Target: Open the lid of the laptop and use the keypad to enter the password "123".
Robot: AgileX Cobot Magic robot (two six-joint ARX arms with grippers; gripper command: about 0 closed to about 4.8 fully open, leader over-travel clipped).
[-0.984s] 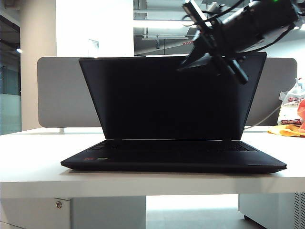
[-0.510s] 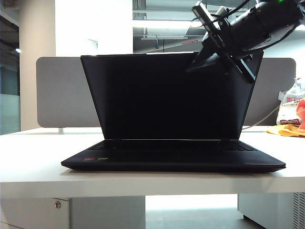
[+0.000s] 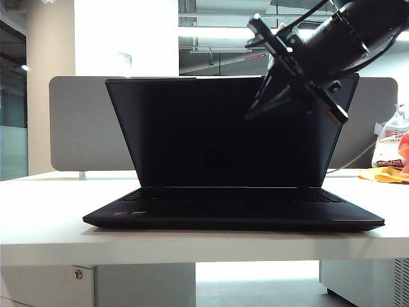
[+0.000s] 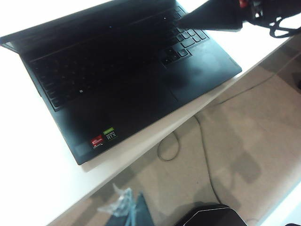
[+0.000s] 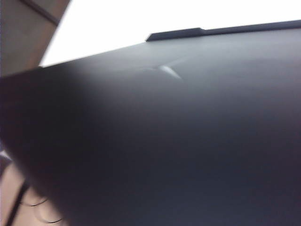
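Hovering upper right, the right gripper (image 3: 255,110) has its fingers clenched, ready to poke the keypad (image 4: 188,38); lid (image 3: 223,131) already up. Left gripper's unseen.

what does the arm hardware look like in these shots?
Only the right arm shows: a black, roughly cylindrical body with loose black cables looped along it. Its right tool is black too, tapering to a wedge-shaped tip under flat bracket plates. The left tool is out of view.
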